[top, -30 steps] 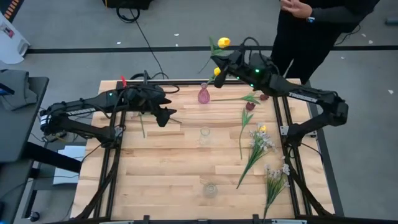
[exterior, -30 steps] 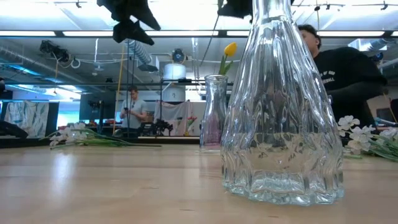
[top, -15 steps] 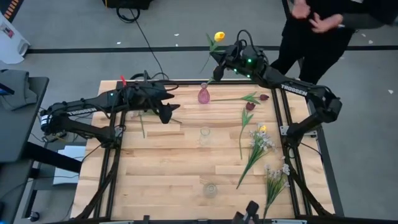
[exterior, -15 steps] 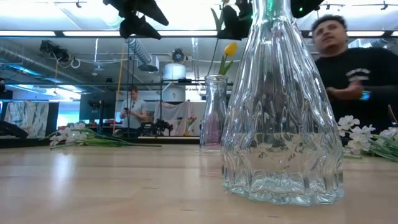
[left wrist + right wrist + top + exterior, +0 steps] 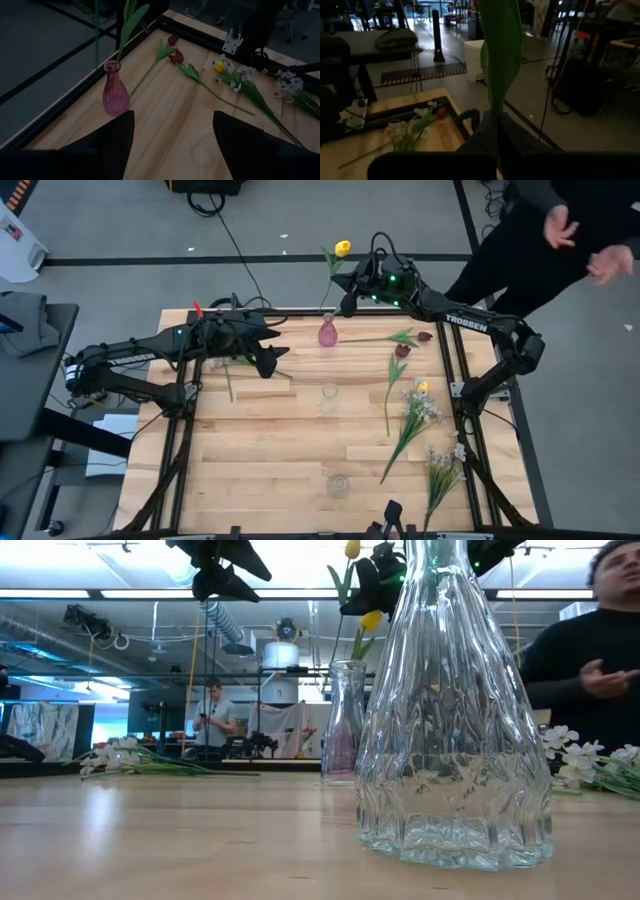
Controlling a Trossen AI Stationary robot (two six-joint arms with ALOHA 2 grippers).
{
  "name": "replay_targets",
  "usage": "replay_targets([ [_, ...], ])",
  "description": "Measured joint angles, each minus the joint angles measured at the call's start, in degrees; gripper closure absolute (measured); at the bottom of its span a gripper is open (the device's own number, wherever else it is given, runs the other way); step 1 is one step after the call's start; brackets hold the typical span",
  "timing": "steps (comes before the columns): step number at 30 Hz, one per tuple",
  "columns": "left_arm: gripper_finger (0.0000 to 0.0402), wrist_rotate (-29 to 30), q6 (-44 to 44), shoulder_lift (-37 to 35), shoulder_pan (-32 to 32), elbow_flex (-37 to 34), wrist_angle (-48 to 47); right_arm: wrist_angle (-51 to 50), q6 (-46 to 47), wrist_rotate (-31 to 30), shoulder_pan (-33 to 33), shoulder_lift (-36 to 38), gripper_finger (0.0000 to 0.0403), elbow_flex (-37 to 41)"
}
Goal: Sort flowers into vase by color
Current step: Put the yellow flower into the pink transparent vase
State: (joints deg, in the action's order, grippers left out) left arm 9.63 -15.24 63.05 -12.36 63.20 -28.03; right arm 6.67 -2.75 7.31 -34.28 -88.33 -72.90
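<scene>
1. Right gripper [image 5: 349,298]: raised beyond the far side of the pink vase [image 5: 328,332]; fingers clamped on the stem of a yellow tulip [image 5: 342,248], head uppermost; in the right wrist view the stem and leaf rise between the closed fingers.
2. Left gripper [image 5: 270,362]: waits above the table to the left of the pink vase; fingers apart, nothing held.
3. Pink vase: a green stem and leaf already stand in it.
4. Remaining flowers: maroon tulips [image 5: 402,351] lie right of the pink vase; white sprays [image 5: 420,410] lie nearer the front.
5. Handling, as judged: the tulip is light, its stem long and flexible, likely to sway; grip partway up the stem, at the base of the leaf; the narrow glass neck requires vertical entry.
</scene>
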Motion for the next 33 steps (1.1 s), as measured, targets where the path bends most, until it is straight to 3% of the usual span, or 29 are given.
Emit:
replay_targets([
  [13,0.0127,0.02,0.0,0.0,0.0,0.0,-0.15,-1.07,-1.35,-0.17,-0.04,-0.01,0.0396,-0.28],
  [19,0.0127,0.02,0.0,0.0,0.0,0.0,-0.16,-1.12,-2.76,-0.15,-0.5,0.0,0.0396,-6.13],
  [25,0.0127,0.02,0.0,0.0,0.0,0.0,-0.15,-11.09,-6.32,-2.58,-3.85,0.04,0.0396,-12.73],
  [33,0.0127,0.02,0.0,0.0,0.0,0.0,-0.15,-14.39,-1.23,7.36,-9.43,-0.21,0.0396,-14.23],
])
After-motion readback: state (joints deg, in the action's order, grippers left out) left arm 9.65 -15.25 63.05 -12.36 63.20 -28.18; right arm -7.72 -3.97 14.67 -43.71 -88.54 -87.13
